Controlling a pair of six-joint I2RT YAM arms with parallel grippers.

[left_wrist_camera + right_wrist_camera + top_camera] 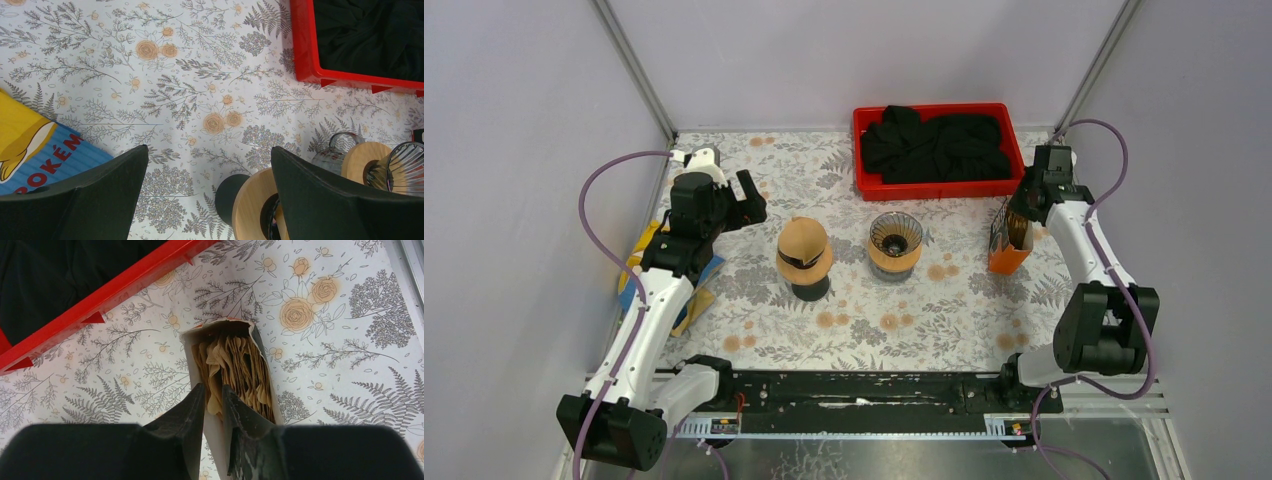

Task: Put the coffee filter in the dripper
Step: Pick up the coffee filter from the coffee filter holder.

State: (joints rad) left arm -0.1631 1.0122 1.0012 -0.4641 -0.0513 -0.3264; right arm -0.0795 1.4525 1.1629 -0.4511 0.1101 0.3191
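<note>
Reaching for one filter (pixel 215 365) at the box (pixel 1007 258) mouth, right claw (pixel 213 390) nearly closed; dripper (pixel 895 240) leftward, near; left claw (pixel 209 149) agape, empty.

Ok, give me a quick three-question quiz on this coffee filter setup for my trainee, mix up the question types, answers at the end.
1. True or false: the left hand is open and holds nothing.
2. What is the right hand reaching for? A) a coffee filter B) a spoon C) a mug
3. Fill in: the filter box is coloured ____.

Key: 1 true; 2 A; 3 orange.
</note>
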